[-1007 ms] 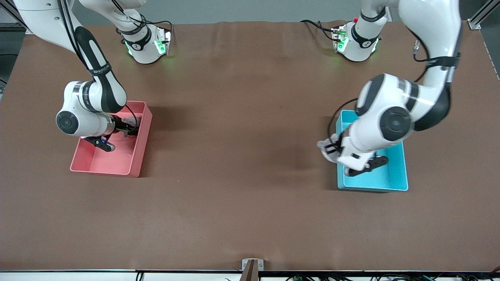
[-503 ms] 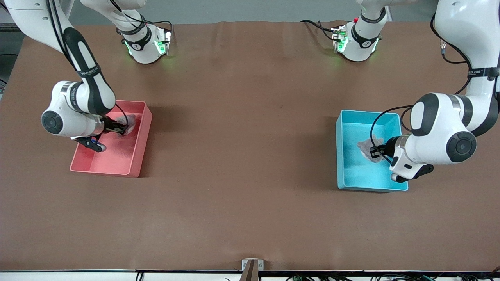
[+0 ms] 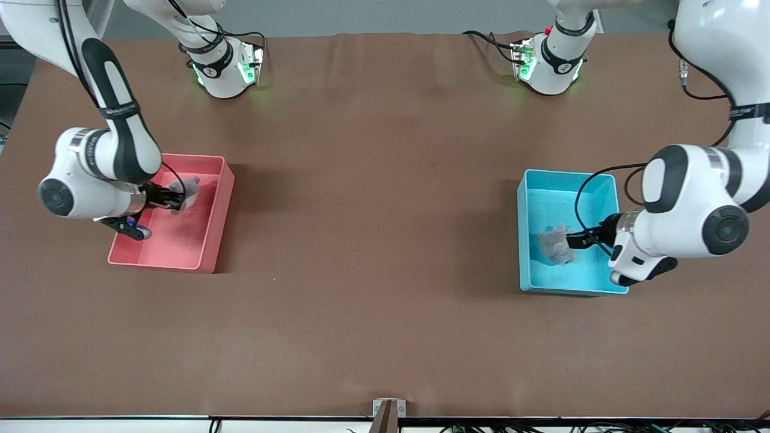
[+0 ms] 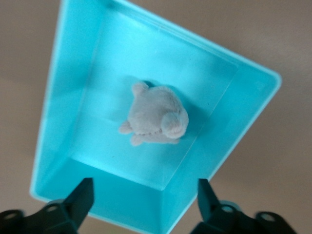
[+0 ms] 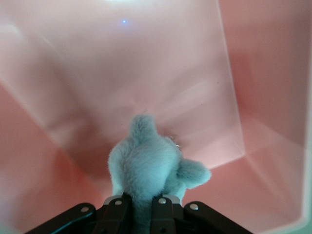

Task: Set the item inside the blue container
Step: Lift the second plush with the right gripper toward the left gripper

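A grey plush toy [image 3: 554, 246] [image 4: 155, 120] lies on the floor of the blue container [image 3: 532, 192] [image 4: 63, 97] at the left arm's end of the table. My left gripper [image 3: 576, 242] [image 4: 145, 195] hangs open just above that bin, beside the toy, with nothing between its fingers. At the right arm's end, my right gripper [image 3: 174, 201] [image 5: 141, 204] is shut on a second grey plush toy [image 3: 187, 189] [image 5: 146, 168] and holds it over the pink bin [image 3: 213, 237] [image 5: 273, 97].
The brown table [image 3: 373, 240] stretches wide between the two bins. Both arm bases [image 3: 225, 69] stand along the edge farthest from the front camera. A small bracket [image 3: 388, 409] sits at the nearest edge.
The left arm swung over the blue container, let go of the plush toy, and the toy dropped to the bin floor. The right arm drew back slightly with its toy, over the pink bin.
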Controlling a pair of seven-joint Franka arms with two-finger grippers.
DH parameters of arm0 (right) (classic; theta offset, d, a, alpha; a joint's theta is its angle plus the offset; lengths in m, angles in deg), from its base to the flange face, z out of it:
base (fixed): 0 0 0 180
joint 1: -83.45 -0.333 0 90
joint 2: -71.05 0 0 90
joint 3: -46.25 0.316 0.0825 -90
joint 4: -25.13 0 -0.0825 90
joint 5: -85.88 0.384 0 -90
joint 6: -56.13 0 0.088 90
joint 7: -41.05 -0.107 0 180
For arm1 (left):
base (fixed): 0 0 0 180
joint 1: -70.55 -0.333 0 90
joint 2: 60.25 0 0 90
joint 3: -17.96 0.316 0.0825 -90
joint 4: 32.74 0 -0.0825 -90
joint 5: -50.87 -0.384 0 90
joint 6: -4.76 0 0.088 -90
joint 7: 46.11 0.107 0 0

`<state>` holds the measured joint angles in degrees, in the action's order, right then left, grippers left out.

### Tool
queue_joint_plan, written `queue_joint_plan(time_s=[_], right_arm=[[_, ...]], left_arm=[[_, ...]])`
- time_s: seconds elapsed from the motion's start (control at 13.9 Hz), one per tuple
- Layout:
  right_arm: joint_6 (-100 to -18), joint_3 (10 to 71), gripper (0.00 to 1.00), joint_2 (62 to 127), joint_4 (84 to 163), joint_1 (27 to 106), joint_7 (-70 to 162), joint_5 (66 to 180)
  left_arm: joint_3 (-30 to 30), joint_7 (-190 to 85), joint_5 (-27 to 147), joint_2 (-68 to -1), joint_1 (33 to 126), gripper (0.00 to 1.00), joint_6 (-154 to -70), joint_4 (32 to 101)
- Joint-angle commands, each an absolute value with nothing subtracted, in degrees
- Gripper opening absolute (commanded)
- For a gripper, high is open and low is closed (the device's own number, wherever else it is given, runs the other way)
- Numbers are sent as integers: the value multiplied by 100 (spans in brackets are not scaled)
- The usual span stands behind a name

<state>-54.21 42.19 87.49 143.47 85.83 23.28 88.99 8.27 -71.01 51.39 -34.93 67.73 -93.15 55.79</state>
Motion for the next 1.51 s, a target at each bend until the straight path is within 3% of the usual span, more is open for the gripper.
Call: queue_joint_plan(time_s=[0.0,0.36,0.58,1.01,1.44], right_arm=[[-4532,4265,1,8713,13414,8302,1893,8939],[-4521,4273,1,8713,12894,6941,-523,9402],[-5134,4273,1,8845,12753,6168,-1771,9704],[-6664,4265,1,9871,12359,4638,-4092,9678],[-7489,4247,1,10980,11478,3863,-5509,9625]], left_arm=[[751,-7125,4754,-3555,6870,100,-8657,4831],[268,-7474,4806,-3573,7326,100,-8690,4671],[214,-8265,4832,-3503,7774,100,-8945,4689],[214,-9461,5517,-3099,8337,100,-9771,4741],[214,-11050,5518,-2467,8873,100,-10464,4750]])
